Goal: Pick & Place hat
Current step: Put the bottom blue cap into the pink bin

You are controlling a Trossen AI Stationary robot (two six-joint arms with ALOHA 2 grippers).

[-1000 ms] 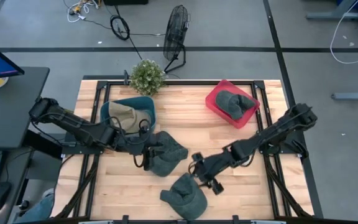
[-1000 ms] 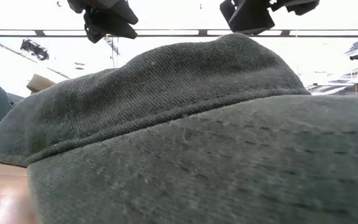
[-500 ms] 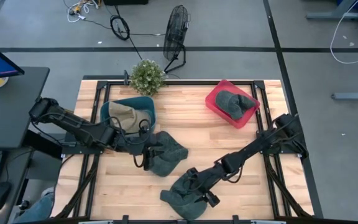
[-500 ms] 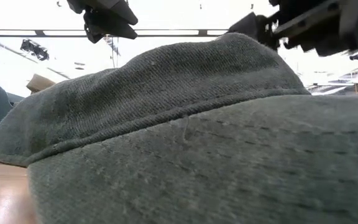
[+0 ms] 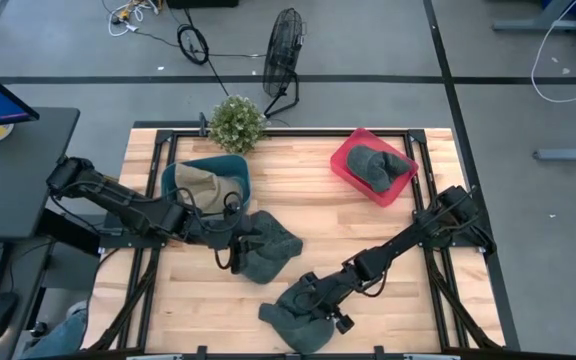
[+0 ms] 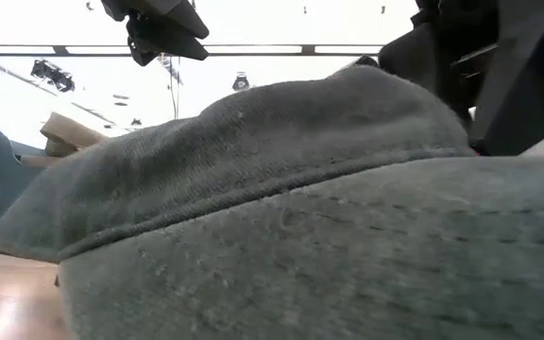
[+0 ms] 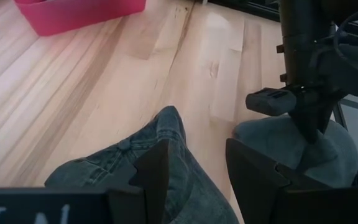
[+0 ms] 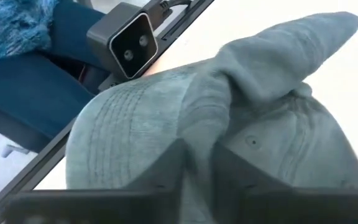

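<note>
A grey-green hat [image 5: 298, 322] lies near the table's front edge and fills the low view [image 6: 253, 208]. My right gripper [image 5: 314, 298] is down on its crown, shut on a ridge of cloth [image 8: 197, 149]. A second, darker hat [image 5: 273, 245] lies flat on the table's middle-left. My left gripper [image 5: 236, 243] is above its left edge, with nothing between its fingers [image 7: 194, 171]. My left gripper has nothing between its two fingers, slanting down from the table's left. The darker hat lies on the table. My right gripper pinches a raised ridge of the crown [image 8: 207, 115] between its two fingers, slanting down from the table's right. The hat lies on the table, its cloth bunched up at the fingers.
A teal bin [image 5: 230, 168] with a tan hat [image 5: 198, 185] stands at the back left. A red bin [image 5: 346, 160] with a grey hat [image 5: 378, 165] stands at the back right. A potted plant [image 5: 236, 122] is at the far edge.
My right gripper has gone from the table's middle toward the near edge and down onto the grey-green hat. The hat's crown has been pushed a little out of shape. The left arm and the darker hat have kept still.
</note>
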